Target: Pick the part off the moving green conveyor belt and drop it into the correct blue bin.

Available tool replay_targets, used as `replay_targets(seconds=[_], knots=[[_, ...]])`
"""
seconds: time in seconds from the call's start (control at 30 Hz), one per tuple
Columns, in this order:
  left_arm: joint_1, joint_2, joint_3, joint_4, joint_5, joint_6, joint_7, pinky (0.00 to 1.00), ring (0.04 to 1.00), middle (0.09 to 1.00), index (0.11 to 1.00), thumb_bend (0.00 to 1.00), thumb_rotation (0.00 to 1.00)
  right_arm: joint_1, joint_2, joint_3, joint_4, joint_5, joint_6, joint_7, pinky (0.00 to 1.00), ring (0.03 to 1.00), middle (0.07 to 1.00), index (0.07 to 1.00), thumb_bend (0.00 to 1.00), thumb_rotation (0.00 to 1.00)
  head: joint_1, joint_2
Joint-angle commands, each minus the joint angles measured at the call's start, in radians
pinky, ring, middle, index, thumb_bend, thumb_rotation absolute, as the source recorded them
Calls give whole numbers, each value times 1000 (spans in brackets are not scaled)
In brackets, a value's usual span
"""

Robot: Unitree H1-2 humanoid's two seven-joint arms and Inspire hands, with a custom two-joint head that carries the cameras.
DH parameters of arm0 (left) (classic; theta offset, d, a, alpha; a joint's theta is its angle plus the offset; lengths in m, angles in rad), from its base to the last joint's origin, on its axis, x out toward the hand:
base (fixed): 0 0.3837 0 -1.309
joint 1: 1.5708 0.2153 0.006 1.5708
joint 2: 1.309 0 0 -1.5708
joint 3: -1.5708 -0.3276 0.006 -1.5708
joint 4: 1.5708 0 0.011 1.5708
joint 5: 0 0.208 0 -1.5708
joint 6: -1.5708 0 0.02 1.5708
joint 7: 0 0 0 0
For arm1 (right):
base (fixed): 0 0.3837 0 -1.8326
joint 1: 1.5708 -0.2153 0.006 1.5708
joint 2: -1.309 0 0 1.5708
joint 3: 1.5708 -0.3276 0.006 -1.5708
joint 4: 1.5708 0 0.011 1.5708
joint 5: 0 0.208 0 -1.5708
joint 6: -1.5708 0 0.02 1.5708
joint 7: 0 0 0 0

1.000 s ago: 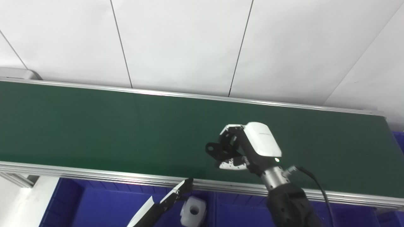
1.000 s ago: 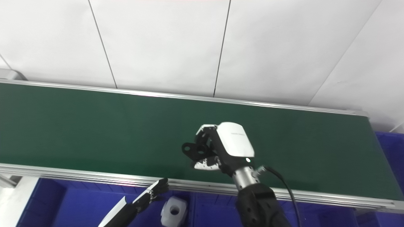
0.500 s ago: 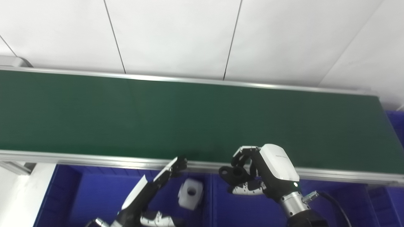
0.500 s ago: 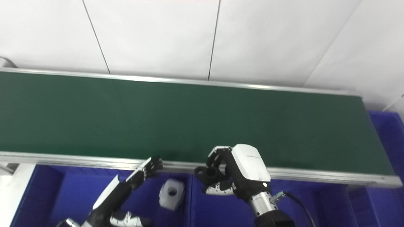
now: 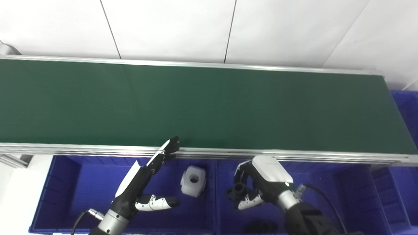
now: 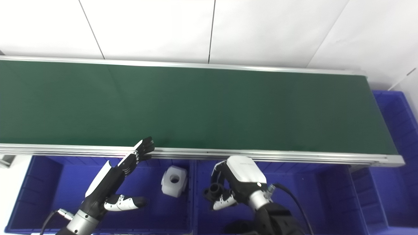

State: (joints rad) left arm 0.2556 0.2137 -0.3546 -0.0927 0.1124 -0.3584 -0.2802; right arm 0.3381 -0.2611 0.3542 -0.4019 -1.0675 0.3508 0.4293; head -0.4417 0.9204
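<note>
My right hand (image 5: 261, 182) is shut on a small black part (image 5: 236, 190) with a round hole. It holds the part above the middle blue bin (image 5: 326, 182), in front of the green conveyor belt (image 5: 209, 104). The same hand (image 6: 236, 182) and part (image 6: 213, 191) show in the right eye view. My left hand (image 5: 143, 182) is open and empty, fingers stretched up toward the belt's near rail, over the left blue bin (image 5: 68, 189). No part lies on the belt.
A white block with a hole (image 5: 193, 176) lies in the left bin by the divider. Dark parts (image 5: 261, 226) lie at the bottom of the middle bin. Another blue bin (image 6: 395, 111) stands at the belt's right end. A white wall is behind.
My right hand has carried the black part off the belt, toward me over the near rail and down over the middle bin. The camera has tilted down, showing more of the bins and my left hand.
</note>
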Motion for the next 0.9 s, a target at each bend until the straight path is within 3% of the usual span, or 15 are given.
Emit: replay_targets(seconds=[0.0,0.17,0.23,0.27,0.3,0.33,0.4,0.43,0.5,0.53,0.67,0.87], knots=[[-5,-6,5,-26,-23,-17,-4,876,933,965,968,725,665,-23,-13,17,15,-55,5,29,196,280,474,489,529,0,-2,-2],[-7,-1,4,-30,-27,-8,-9,873,932,965,970,731,672,-75,-11,63,79,-190,39,181,225,299,475,493,526,0,-11,-8],[-6,0,5,-31,-33,-7,-12,870,929,964,970,726,662,-78,-3,70,80,-225,43,209,252,335,479,719,553,0,-11,-9],[-5,0,6,-31,-35,-6,-13,870,929,964,970,726,662,-74,-4,71,74,-228,33,204,252,335,479,719,553,0,-9,-12],[-3,0,7,-32,-37,-5,-12,868,927,962,969,729,660,-67,-2,69,67,-228,27,194,422,514,621,765,633,0,-5,-15],[-1,0,7,-33,-41,-2,-13,867,924,960,967,731,658,-56,3,65,56,-228,22,170,504,584,686,786,660,10,-3,-16],[1,1,8,-35,-43,0,-15,869,924,960,965,741,654,-32,19,55,27,-233,22,124,428,506,608,803,691,68,1,-18],[3,3,8,-37,-41,-1,-16,870,927,961,966,736,655,-16,29,50,4,-239,24,99,304,410,556,827,699,150,5,-21],[7,7,9,-42,-35,-2,-16,877,928,959,965,735,655,14,45,41,-39,-243,18,55,380,532,658,832,708,184,5,-22],[9,9,10,-43,-33,-4,-17,880,929,959,965,736,657,32,57,35,-62,-240,17,34,538,656,742,832,712,195,6,-25],[13,21,10,-41,-26,-14,-21,882,929,960,969,735,668,114,115,9,-136,-208,5,-91,700,761,807,821,732,187,11,-31],[14,31,10,-44,-19,-15,-25,883,932,961,970,730,677,244,215,-15,-235,-74,-22,-239,638,735,808,853,684,196,25,-35]])
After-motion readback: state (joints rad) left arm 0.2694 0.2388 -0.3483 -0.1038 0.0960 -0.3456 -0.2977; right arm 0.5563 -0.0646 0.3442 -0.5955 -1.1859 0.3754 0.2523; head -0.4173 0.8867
